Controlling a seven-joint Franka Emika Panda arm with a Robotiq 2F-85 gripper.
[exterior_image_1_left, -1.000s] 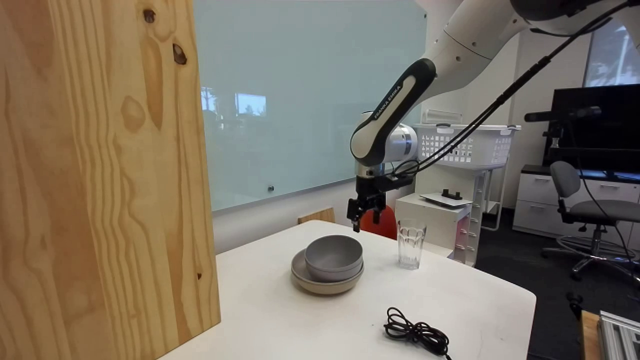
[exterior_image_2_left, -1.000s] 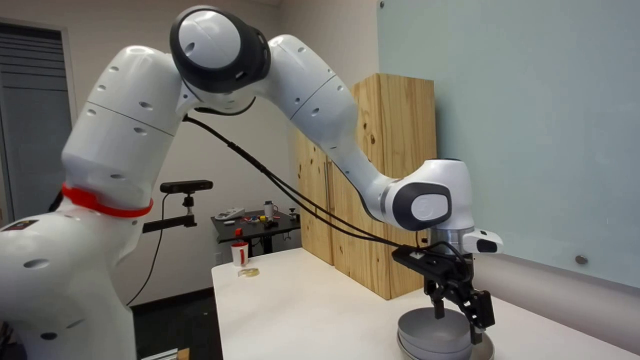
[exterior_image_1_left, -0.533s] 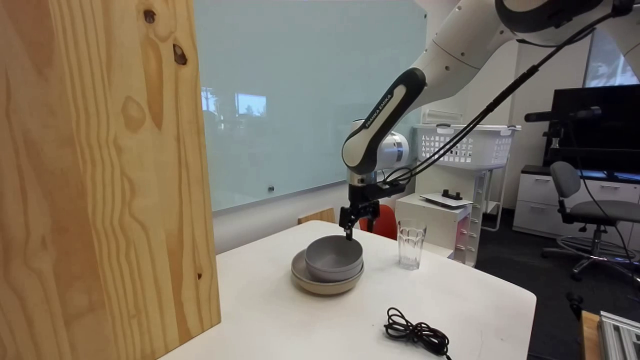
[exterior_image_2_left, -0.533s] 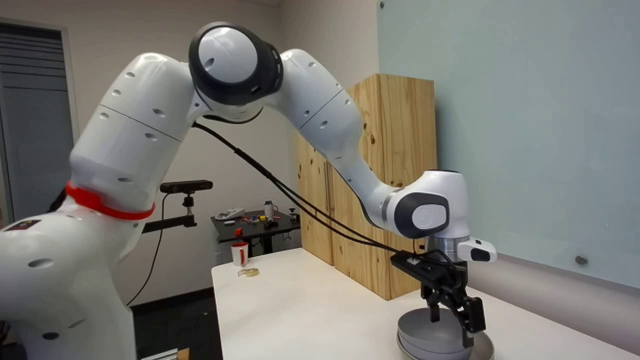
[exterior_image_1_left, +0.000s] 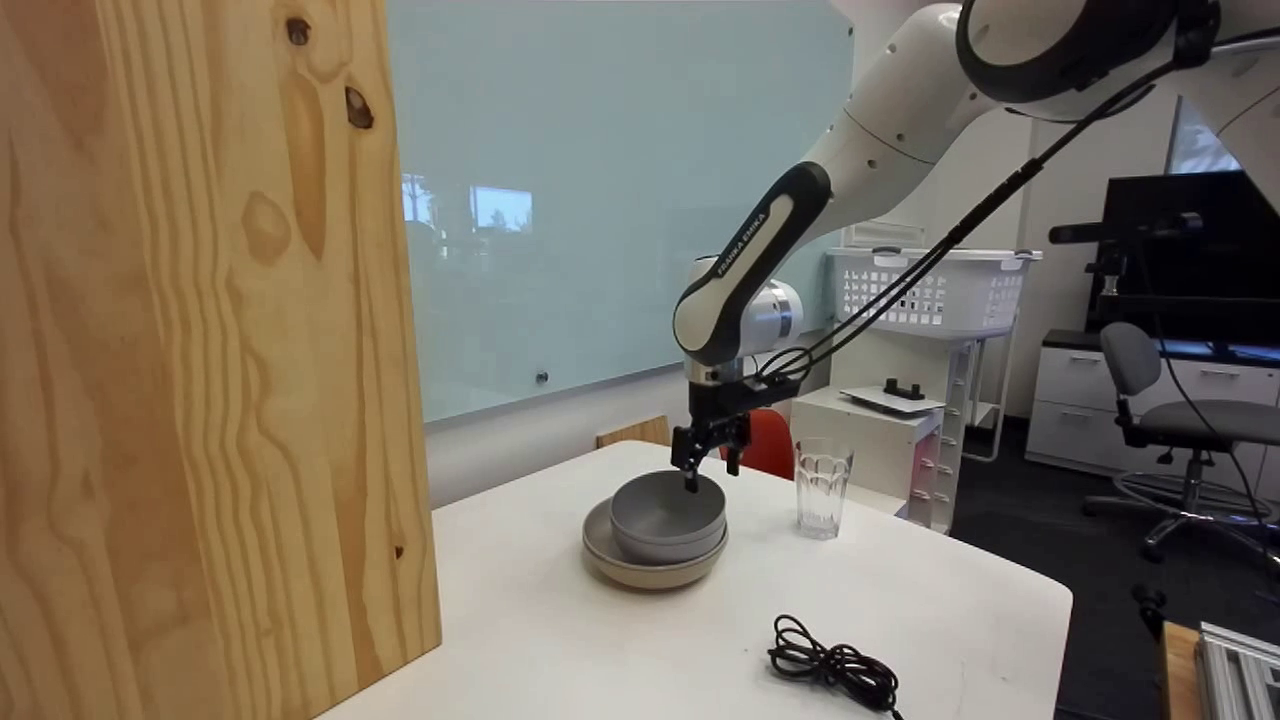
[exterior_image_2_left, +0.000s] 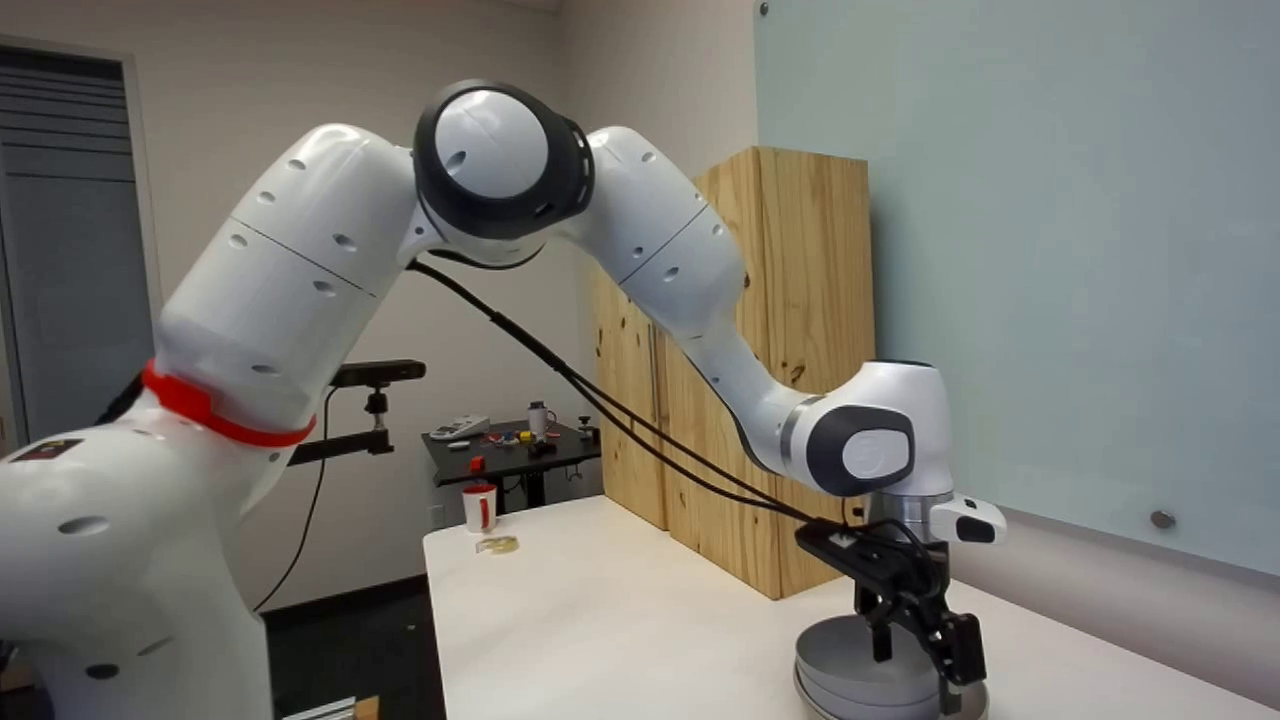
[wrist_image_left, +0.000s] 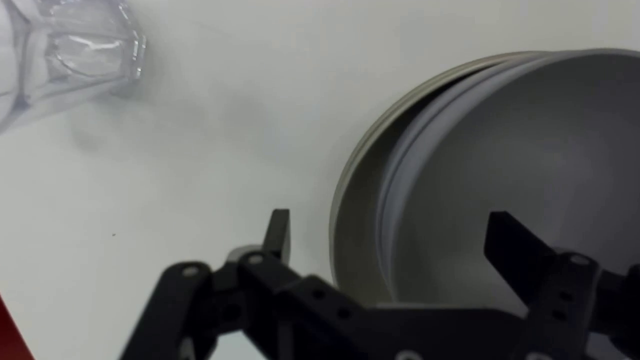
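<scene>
My gripper (exterior_image_1_left: 712, 477) is open and empty, pointing down at the edge of a bowl stack. It also shows in an exterior view (exterior_image_2_left: 915, 682) and the wrist view (wrist_image_left: 389, 224). Grey bowls (exterior_image_1_left: 655, 512), seemingly nested, sit in a wider beige bowl (exterior_image_1_left: 648, 577). In the wrist view one finger is over the grey bowl's inside (wrist_image_left: 465, 165). The other finger is outside the beige bowl's rim (wrist_image_left: 345, 200), over the table; the rims lie between the fingers. I cannot tell whether a finger touches the bowl. A clear glass (exterior_image_1_left: 822, 495) stands beside the stack, also in the wrist view (wrist_image_left: 85, 52).
A coiled black cable (exterior_image_1_left: 835, 668) lies on the white table (exterior_image_1_left: 560, 650). A tall wooden cabinet (exterior_image_2_left: 805, 350) stands on the table. A red-and-white mug (exterior_image_2_left: 480, 508) and a tape roll (exterior_image_2_left: 497, 545) are at the far end. A glass board (exterior_image_1_left: 620, 200) hangs behind; a red chair (exterior_image_1_left: 768, 440) is beyond the edge.
The arm has reached farther out and lowered. My gripper has come down from above the table to the rim of the bowl stack, still open. The bowls and glass have not moved.
</scene>
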